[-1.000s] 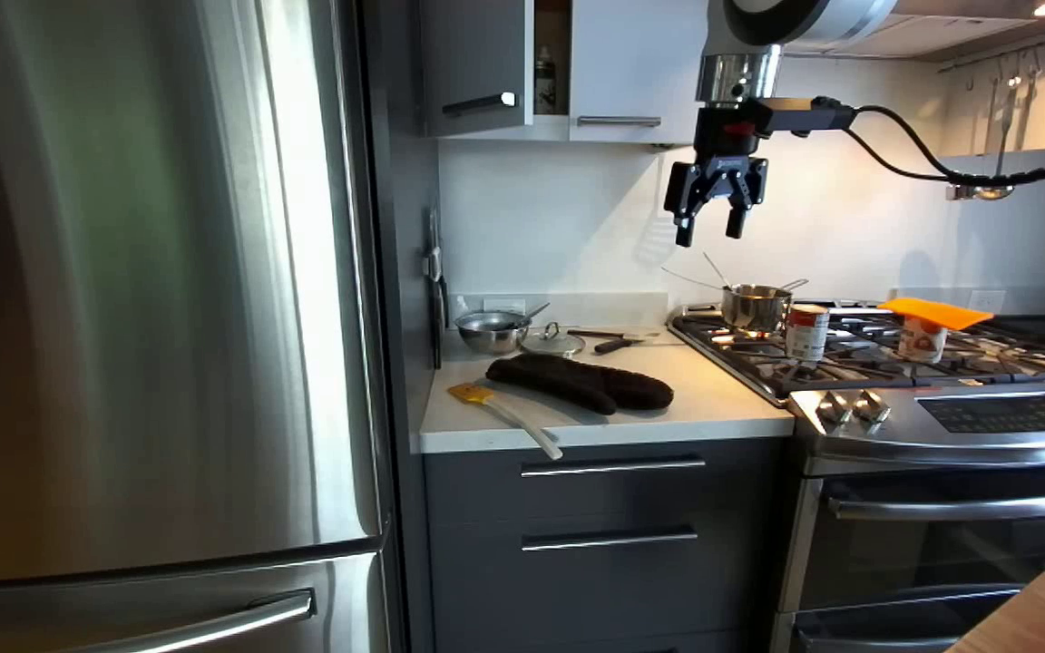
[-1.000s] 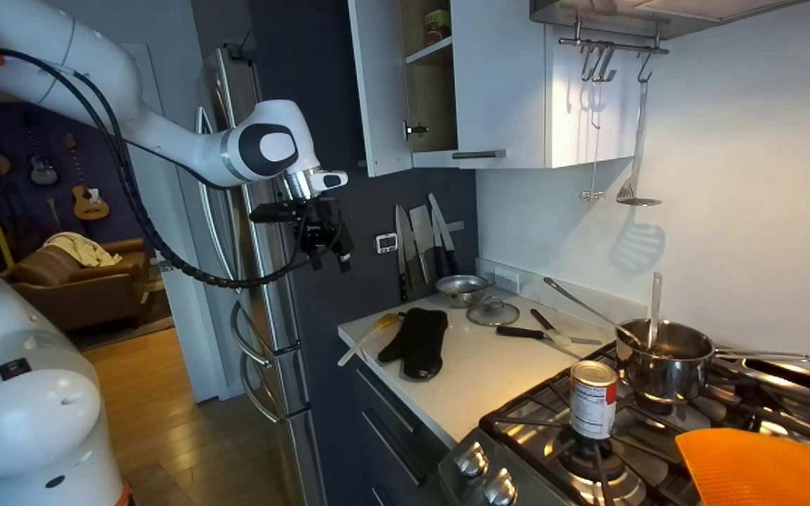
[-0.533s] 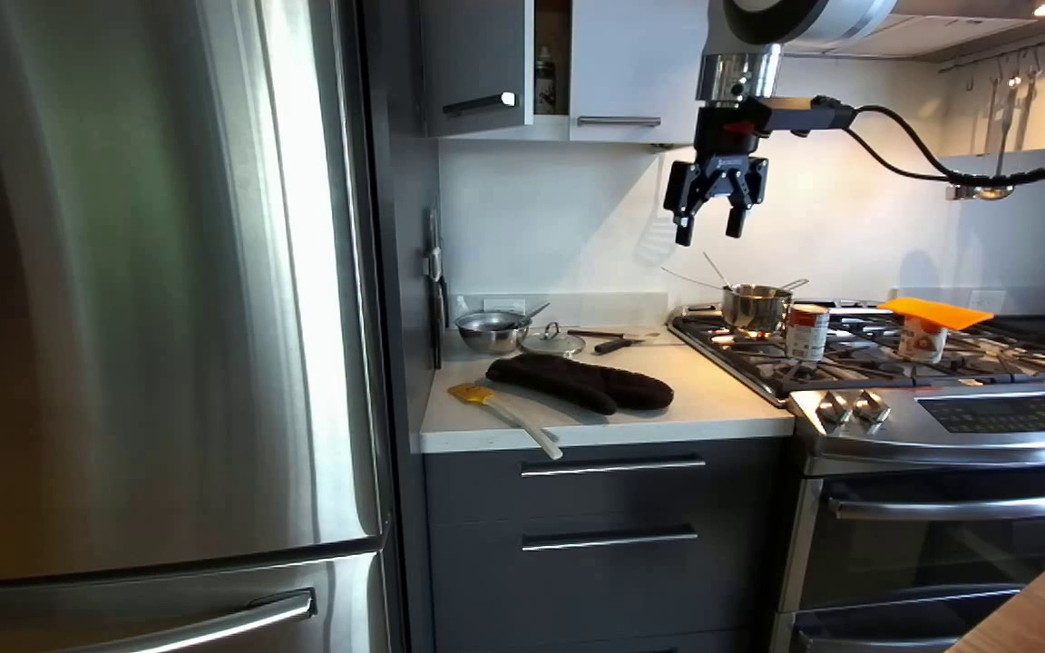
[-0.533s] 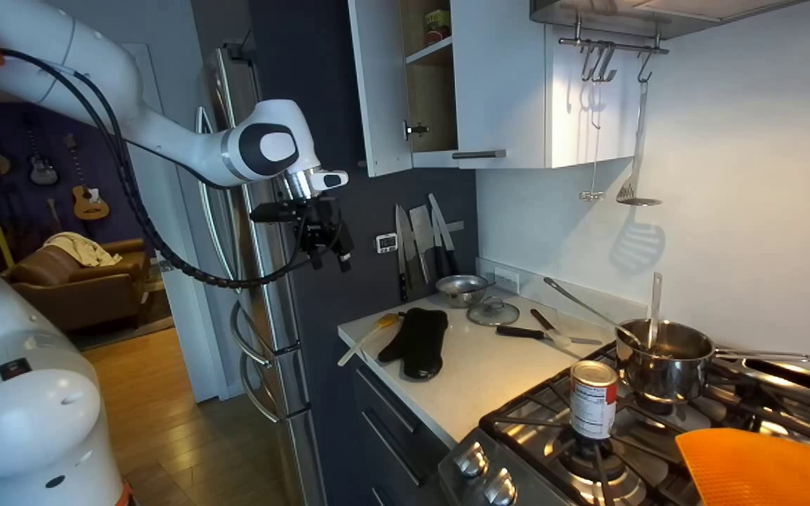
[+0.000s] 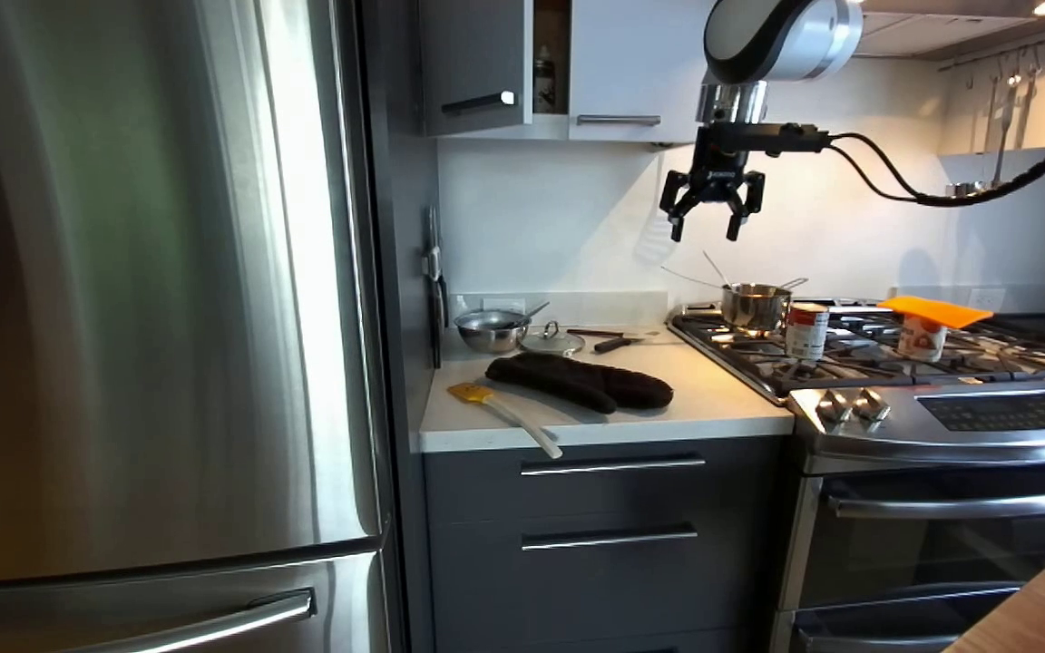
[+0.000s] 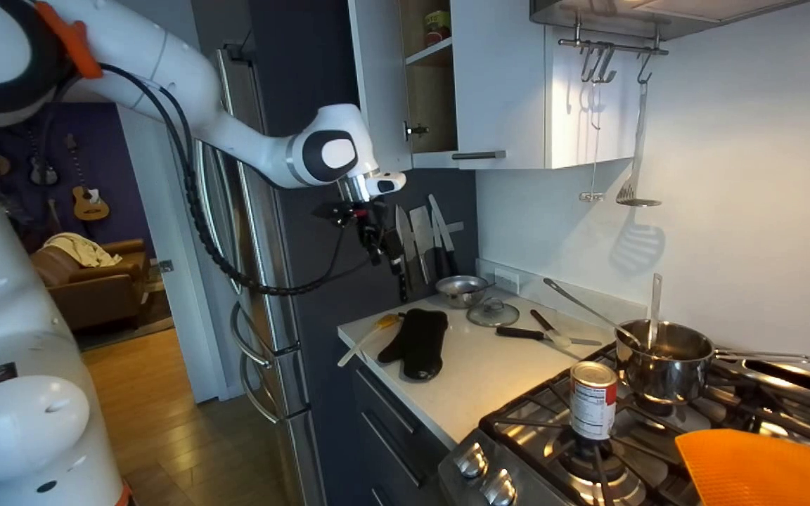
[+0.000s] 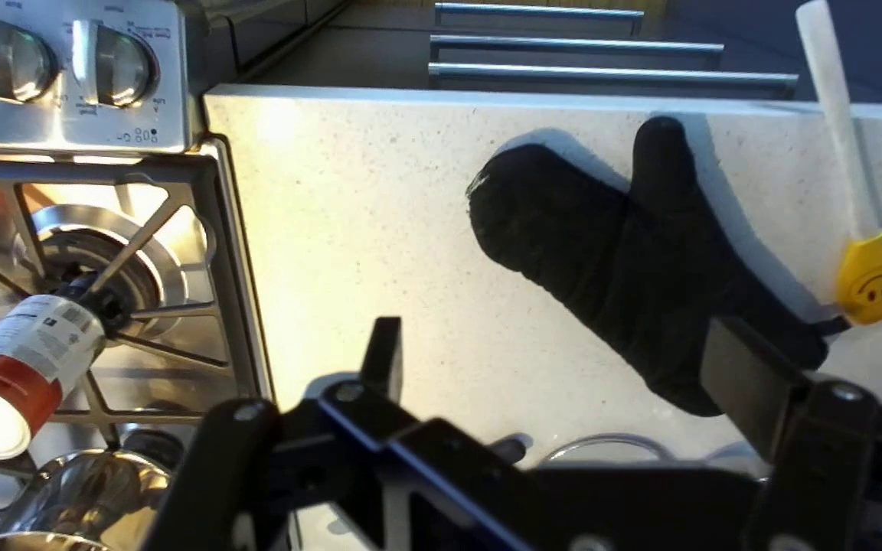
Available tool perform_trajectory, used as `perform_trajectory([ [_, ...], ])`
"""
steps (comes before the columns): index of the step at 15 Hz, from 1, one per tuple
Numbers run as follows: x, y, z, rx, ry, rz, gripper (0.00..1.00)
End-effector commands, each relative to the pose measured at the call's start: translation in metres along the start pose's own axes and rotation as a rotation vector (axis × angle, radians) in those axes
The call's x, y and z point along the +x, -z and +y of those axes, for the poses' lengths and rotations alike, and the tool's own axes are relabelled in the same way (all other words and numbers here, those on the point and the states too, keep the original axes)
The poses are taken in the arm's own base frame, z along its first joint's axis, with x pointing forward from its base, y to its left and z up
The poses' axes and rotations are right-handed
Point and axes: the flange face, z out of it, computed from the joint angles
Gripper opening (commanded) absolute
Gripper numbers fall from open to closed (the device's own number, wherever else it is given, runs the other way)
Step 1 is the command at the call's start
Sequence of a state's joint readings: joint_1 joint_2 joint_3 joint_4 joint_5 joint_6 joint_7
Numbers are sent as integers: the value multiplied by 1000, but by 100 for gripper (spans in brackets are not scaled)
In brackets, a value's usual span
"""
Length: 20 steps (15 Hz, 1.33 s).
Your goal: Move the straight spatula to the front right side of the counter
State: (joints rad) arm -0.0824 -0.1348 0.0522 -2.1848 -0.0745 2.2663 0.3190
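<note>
Wrist view, end effector (image 7: 561, 360) spread wide above the pale counter (image 7: 349, 229), black oven mitt (image 7: 640, 268) lying on top.

In an exterior view the black claw (image 6: 387, 263) hangs from the white arm (image 6: 250, 149), well above the counter (image 6: 496, 372). Behind the claw, knives (image 6: 420, 239) hang on a dark wall (image 6: 349, 306). Lower than the claw lies a yellow-headed spatula (image 6: 361, 342), its pale handle jutting past the counter's edge, with a black oven mitt (image 6: 420, 344) near its head. Also lower, and right of the claw as seen from here, are a metal bowl (image 6: 458, 299), a glass lid (image 6: 493, 314) and two dark-handled utensils (image 6: 519, 332). Well apart from the claw on that same side, an upright tin can (image 6: 593, 407) stands on the gas stove (image 6: 521, 467), near a steel saucepan (image 6: 672, 372) and an orange sheet (image 6: 756, 467).
</note>
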Motion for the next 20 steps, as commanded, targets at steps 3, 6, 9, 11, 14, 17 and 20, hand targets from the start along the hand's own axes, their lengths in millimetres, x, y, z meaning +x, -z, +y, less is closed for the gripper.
perform_trajectory([
  [3,84,-64,-5,-18,-231,14,100],
  [6,117,-93,-25,-70,-302,54,100],
  [9,140,-124,-52,-124,-318,74,100],
  [11,153,-142,-66,-175,-327,106,100],
  [14,170,-164,-80,-236,-341,162,100],
  [17,167,-164,-80,-208,-328,158,100],
  [20,176,-170,-83,-224,-329,169,100],
])
